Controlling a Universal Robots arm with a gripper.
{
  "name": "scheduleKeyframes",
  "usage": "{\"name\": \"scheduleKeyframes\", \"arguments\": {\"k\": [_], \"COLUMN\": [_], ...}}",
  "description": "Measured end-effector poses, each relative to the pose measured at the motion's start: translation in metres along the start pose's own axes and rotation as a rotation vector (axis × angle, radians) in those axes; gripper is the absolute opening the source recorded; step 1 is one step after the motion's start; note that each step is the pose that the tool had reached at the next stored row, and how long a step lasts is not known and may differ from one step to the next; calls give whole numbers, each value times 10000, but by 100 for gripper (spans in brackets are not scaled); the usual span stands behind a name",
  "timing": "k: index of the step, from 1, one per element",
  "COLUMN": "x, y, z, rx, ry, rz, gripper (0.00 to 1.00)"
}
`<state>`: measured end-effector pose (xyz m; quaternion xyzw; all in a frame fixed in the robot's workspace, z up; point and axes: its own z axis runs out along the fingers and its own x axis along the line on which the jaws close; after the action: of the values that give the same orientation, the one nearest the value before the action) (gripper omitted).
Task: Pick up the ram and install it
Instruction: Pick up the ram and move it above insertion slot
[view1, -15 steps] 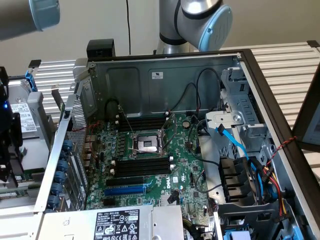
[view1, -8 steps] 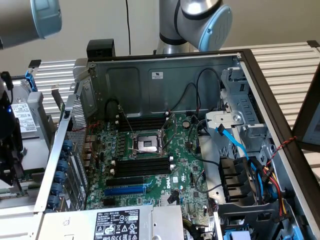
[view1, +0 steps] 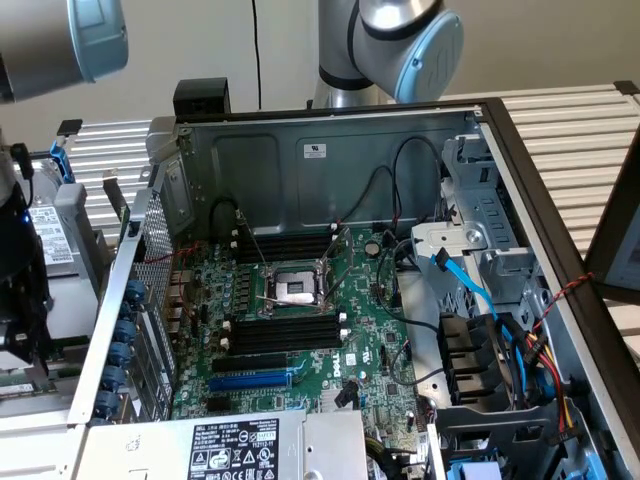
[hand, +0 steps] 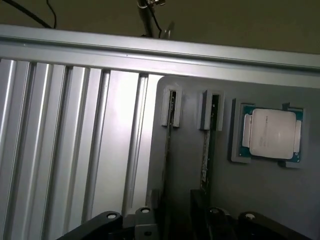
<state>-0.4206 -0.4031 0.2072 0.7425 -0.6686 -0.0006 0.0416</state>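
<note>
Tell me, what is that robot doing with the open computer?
A robot arm is working beside an open computer case. Its gripper hangs right over a grey holder where two ram sticks stand on edge next to a processor chip. Both sticks sit in the holder, and the long black slots on the motherboard are empty.

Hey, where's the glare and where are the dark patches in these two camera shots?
Wrist view: a bright glare streak runs along the ribbed aluminium table, the processor's metal lid shines pale, and the area around the pincer is dark. Exterior view: the motherboard is evenly lit, with shadow under the drive cage.
</note>
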Motion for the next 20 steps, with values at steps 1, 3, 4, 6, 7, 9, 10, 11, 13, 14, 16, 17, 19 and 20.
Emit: {"name": "scheduleKeyframes", "arguments": {"k": [1, 3, 4, 6, 7, 9, 10, 11, 13, 14, 16, 17, 19, 20], "x": [-2, -5, -5, 6, 27, 81, 101, 107, 107, 105, 105, 104, 102, 99], "y": [14, 32, 38, 50, 53, 58, 57, 51, 46, 45, 44, 41, 29, 23], "z": [3, 9, 11, 17, 19, 24, 24, 25, 24, 25, 26, 30, 49, 60], "rx": [-3, -4, -5, -7, -8, -6, -7, -6, -7, -7, -6, -2, 0, 0], "ry": [9, 34, 39, 47, 53, 60, 59, 59, 59, 58, 60, 60, 61, 61], "rz": [0, 3, 3, 1, 2, 4, 3, 2, 4, 4, -1, -2, -9, -13], "gripper": [36, 29, 29, 29, 29, 29, 29, 29, 29, 29, 29, 29, 29, 29]}}
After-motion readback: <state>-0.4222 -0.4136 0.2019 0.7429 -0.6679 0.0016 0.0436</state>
